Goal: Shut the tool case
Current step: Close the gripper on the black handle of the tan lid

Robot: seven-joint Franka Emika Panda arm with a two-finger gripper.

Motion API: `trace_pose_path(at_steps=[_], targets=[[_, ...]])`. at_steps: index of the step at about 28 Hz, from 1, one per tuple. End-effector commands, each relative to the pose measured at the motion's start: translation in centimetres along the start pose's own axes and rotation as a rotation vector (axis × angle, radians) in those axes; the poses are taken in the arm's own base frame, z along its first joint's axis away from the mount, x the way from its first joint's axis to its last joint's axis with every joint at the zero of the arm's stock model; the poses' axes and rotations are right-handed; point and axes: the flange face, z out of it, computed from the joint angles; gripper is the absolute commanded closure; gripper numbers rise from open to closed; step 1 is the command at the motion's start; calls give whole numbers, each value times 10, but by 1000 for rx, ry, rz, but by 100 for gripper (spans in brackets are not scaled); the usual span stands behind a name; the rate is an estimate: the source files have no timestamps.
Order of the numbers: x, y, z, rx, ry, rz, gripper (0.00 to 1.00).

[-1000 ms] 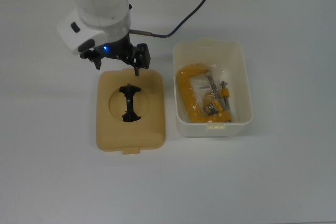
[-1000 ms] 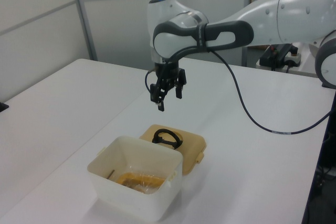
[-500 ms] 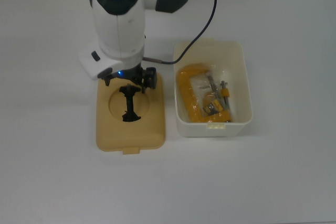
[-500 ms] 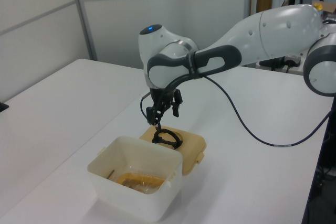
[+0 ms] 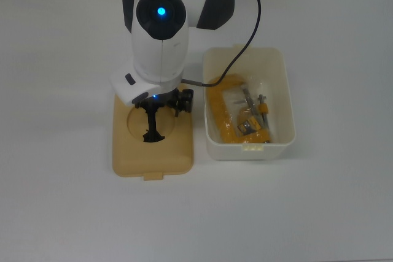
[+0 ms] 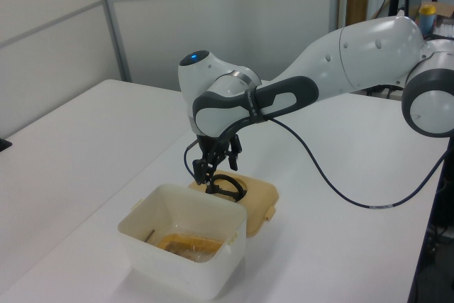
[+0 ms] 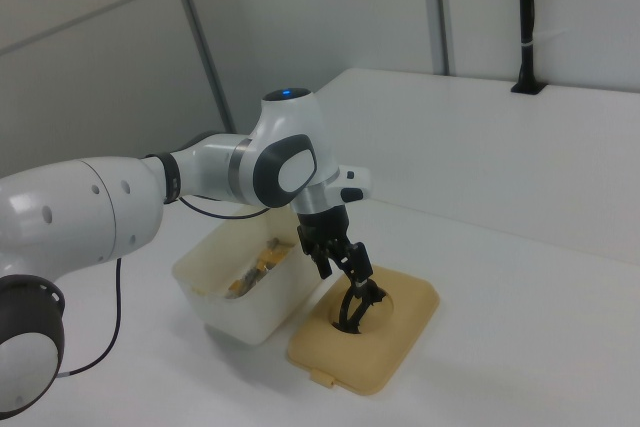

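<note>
Pincer hangs spread right over the lid's handle, nothing gripped; tub sits open beside it on the top view's right. Closing just begun.

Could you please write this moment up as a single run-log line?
phase: reaching for lid | gripper: at black handle, grasp unconfirmed | lid: flat on table beside tub | tub: open, yellow clamp inside

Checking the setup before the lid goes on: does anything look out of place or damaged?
Nothing stands out. The tan lid lies flat on the table beside the open white tub, the yellow clamp sits inside, and the gripper is at the lid's black handle.
</note>
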Motion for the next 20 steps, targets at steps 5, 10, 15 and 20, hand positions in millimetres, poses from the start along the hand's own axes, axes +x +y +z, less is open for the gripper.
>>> trace_pose_path(at_steps=[5,10,15,20], targets=[[2,1,8,-26,20,12,36],[3,1,8,-23,29,11,66],[4,3,8,-23,30,12,99],[5,7,7,-24,31,10,100]])
